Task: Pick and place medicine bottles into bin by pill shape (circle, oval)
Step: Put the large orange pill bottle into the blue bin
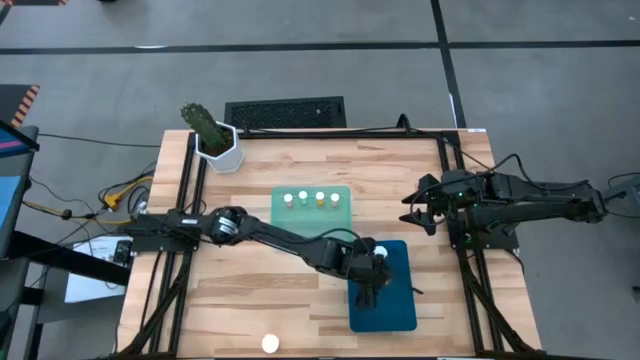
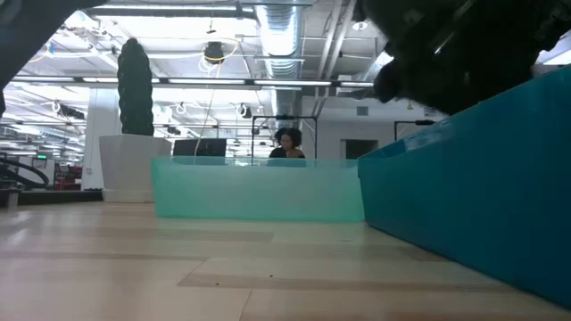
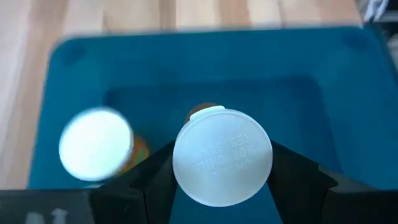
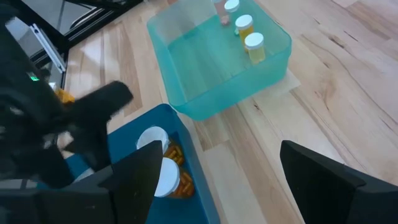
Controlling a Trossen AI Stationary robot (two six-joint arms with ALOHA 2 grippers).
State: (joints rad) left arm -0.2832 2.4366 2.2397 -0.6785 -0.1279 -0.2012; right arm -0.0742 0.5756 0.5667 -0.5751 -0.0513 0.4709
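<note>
My left gripper [image 1: 368, 285] is over the dark blue bin [image 1: 395, 310], shut on a wide bottle with a white cap [image 3: 222, 155]. Another wide white-capped bottle [image 3: 95, 144] stands in the same bin; its cap also shows in the high view [image 1: 380, 250]. Several narrow bottles [image 1: 312, 198] stand in the light green tray [image 1: 340, 218]. One bottle [image 1: 270, 343] stands alone at the table's near edge. My right gripper [image 1: 418, 212] is open and empty at the table's right side, right of the green tray. My left gripper pinches the wide bottle between its two fingers [image 3: 155, 177], one on each side, at or just under the cap's rim [image 3: 180, 168]. The fingers come from above, pointing down. The bottle is upright over the blue bin; whether its base touches the bin floor is hidden by the cap.
A white hexagonal pot with a green cactus [image 1: 215, 140] stands at the table's far left corner. The green tray [image 2: 259, 187] and blue bin [image 2: 482, 178] sit close together. Bare wood lies at the table's near left. A person [image 2: 287, 143] shows in the room behind.
</note>
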